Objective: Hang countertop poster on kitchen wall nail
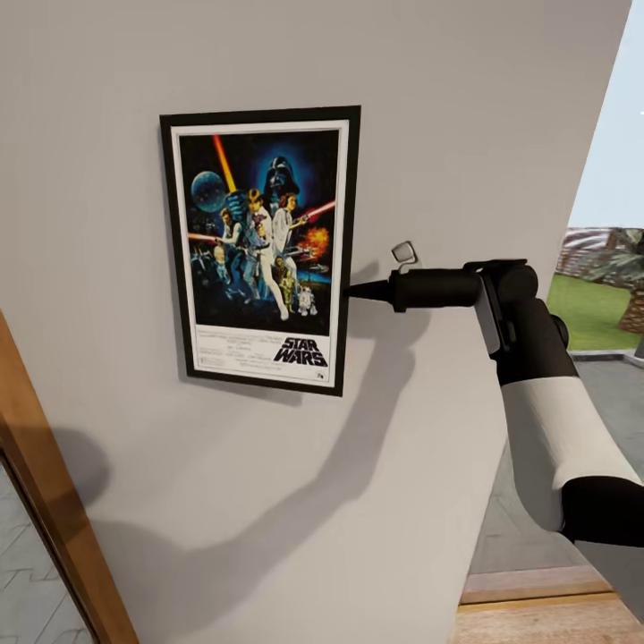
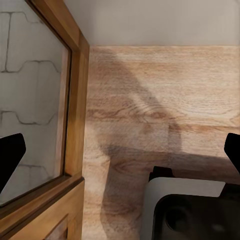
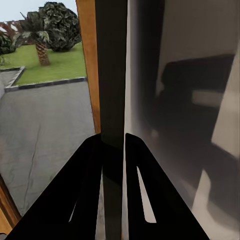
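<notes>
The right gripper (image 1: 358, 290) is pinching the right edge of the Star Wars poster (image 1: 261, 249), which is held a little off the grey wall (image 1: 268, 501), seemingly a stiff, light frame best gripped edge-on.

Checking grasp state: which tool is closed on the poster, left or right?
The right tool, fingers clamped on the poster at its right frame edge a little off the wall. The left tool is spread wide over wood floor.
</notes>
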Motion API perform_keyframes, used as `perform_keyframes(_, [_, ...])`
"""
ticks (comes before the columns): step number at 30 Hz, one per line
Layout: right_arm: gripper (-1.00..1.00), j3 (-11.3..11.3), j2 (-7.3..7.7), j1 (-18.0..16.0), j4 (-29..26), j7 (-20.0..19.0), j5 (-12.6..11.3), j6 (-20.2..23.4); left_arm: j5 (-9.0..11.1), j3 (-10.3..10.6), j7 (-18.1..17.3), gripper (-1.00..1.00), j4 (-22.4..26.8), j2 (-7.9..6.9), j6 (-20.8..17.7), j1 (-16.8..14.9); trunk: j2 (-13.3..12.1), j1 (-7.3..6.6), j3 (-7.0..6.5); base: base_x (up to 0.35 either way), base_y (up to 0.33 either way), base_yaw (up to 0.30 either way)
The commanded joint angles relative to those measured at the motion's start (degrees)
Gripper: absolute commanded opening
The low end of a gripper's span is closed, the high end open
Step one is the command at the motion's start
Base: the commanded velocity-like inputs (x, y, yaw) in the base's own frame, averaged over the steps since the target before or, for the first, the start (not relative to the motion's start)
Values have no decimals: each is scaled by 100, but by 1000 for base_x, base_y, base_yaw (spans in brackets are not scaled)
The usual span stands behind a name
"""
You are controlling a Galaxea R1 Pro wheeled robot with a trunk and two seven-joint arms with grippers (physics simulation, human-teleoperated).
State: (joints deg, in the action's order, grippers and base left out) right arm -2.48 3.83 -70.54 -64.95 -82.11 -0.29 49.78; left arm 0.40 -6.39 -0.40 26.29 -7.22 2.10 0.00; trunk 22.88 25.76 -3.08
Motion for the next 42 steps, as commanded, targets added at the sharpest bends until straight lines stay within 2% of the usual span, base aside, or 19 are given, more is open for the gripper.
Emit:
perform_keyframes(1, [-100,-6,4,-12,0,-26,-7,79,4,-11,-4,100,-1,2,14,0,4,2,2,0,0,0])
perform_keyframes(15, [-100,-13,-5,-135,0,-16,-15,93,4,-11,-4,100,-1,2,18,0,4,2,2,0,0,0])
perform_keyframes(42, [-100,-42,-1,-66,0,-42,-16,46,4,-11,-4,100,-1,2,13,0,4,2,2,0,0,0])
